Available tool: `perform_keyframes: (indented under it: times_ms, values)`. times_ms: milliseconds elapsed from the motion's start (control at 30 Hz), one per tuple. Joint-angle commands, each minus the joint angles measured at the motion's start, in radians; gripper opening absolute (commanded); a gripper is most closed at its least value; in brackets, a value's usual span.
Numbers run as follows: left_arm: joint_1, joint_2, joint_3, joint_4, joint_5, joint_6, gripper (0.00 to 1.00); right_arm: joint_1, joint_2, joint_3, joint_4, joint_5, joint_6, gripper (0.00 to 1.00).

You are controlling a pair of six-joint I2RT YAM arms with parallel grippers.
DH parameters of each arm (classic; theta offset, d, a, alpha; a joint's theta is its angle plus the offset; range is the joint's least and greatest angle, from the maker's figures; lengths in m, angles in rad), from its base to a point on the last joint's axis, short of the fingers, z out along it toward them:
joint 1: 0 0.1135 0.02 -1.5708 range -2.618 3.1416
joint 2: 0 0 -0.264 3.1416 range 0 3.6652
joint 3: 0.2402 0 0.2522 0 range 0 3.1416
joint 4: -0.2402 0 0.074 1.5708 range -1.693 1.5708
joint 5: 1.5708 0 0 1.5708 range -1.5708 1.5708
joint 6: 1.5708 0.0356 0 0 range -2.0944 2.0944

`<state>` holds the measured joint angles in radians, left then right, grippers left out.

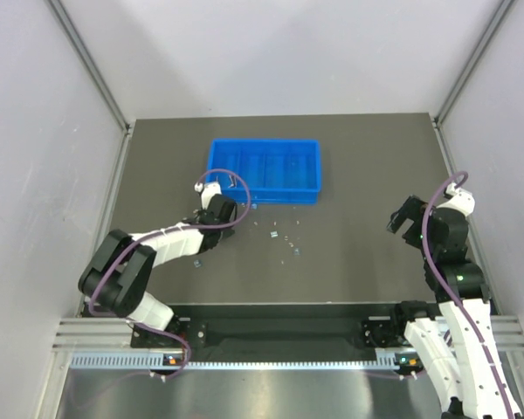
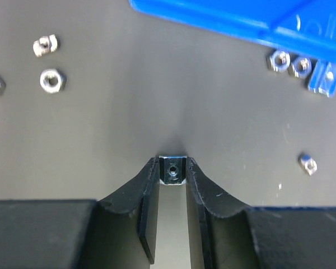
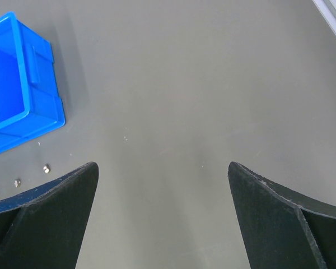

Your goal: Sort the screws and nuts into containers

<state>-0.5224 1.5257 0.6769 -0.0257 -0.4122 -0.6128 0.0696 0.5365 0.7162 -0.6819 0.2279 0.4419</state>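
Observation:
My left gripper (image 2: 172, 168) is shut on a small square silvery nut (image 2: 172, 169), low over the dark table just in front of the blue tray (image 2: 229, 15). In the top view the left gripper (image 1: 242, 209) is at the tray's (image 1: 264, 143) near left corner. Loose nuts lie to its left (image 2: 49, 80) and by the tray wall (image 2: 279, 60); one lies at the right (image 2: 307, 163). More tiny pieces (image 1: 285, 237) are scattered in front of the tray. I cannot pick out a screw. My right gripper (image 3: 162, 168) is open and empty, held above the table's right side (image 1: 400, 218).
One stray piece (image 1: 199, 262) lies beside the left forearm. The right wrist view shows the tray's end (image 3: 22, 84) and three specks (image 3: 17, 182) at far left. Grey walls enclose the table; a metal rail (image 1: 279, 327) runs along the near edge.

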Motion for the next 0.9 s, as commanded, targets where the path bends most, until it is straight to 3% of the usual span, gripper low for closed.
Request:
perform_keyframes:
  times_ms: [0,300,500,867]
  values:
    - [0.001,-0.073,-0.022,-0.008,0.038,-0.019,0.18,0.006,-0.003,0.032,0.019,0.018,0.004,1.0]
    - [0.002,-0.196,-0.02,-0.016,0.075,-0.027,0.18,0.006,-0.004,0.022,0.031,-0.002,0.015,1.0]
    - [0.001,-0.203,0.079,-0.023,0.11,0.013,0.18,0.006,0.003,0.028,0.033,-0.001,0.014,1.0]
    - [0.004,-0.02,0.346,0.047,0.063,0.126,0.19,0.006,-0.023,0.022,0.021,-0.117,0.047,1.0]
